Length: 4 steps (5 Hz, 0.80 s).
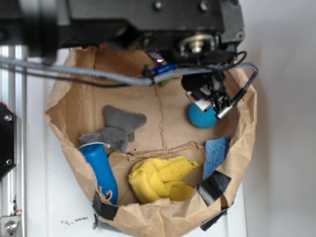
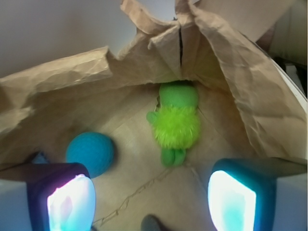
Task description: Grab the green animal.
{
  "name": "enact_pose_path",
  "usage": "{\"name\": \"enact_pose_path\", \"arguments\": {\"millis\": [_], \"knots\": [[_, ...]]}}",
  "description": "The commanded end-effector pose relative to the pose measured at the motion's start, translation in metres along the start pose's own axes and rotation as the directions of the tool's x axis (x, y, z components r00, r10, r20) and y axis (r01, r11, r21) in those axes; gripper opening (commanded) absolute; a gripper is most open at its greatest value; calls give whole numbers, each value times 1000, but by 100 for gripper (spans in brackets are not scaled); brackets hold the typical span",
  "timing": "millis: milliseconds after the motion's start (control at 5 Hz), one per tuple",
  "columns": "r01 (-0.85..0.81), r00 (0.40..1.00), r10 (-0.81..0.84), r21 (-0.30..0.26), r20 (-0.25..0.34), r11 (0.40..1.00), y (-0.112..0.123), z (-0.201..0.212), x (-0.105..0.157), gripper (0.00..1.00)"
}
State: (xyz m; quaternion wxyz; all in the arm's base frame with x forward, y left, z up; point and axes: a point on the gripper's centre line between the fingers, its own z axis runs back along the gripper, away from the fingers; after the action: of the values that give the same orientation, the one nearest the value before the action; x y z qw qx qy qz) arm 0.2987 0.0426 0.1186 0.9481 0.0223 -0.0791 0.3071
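Note:
The green animal [image 2: 177, 122] lies on the floor of a brown paper bag [image 2: 72, 77], against the bag's far wall. It has a fuzzy lime body, a smooth green head toward the wall and green feet toward me. My gripper [image 2: 151, 197] is open and empty, with both fingers [image 2: 70, 204] lit at the bottom corners of the wrist view. The animal lies ahead of the gap between them, not touching. In the exterior view the arm [image 1: 148, 19] hides part of the gripper, and only a sliver of the green animal [image 1: 166, 81] shows.
A blue ball [image 1: 201, 116] lies beside the animal and also shows in the wrist view [image 2: 90, 153]. A grey plush animal [image 1: 117, 129], blue cylinder [image 1: 101, 170], yellow cloth [image 1: 160, 178] and blue sponge [image 1: 216, 155] fill the bag's near half. The bag walls [image 1: 59, 113] stand all round.

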Motion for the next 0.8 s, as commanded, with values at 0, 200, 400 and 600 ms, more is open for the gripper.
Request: {"name": "enact_pose_path", "arguments": {"millis": [0,200,400,600], "knots": [[29,999,-28,-18,18,999,25,-10,13,100],[42,998,-41,-23,47,999,22,-17,6,100],[45,994,-43,-22,97,999,18,-26,3,100],[46,993,-43,-31,110,998,14,-30,2,100]]}}
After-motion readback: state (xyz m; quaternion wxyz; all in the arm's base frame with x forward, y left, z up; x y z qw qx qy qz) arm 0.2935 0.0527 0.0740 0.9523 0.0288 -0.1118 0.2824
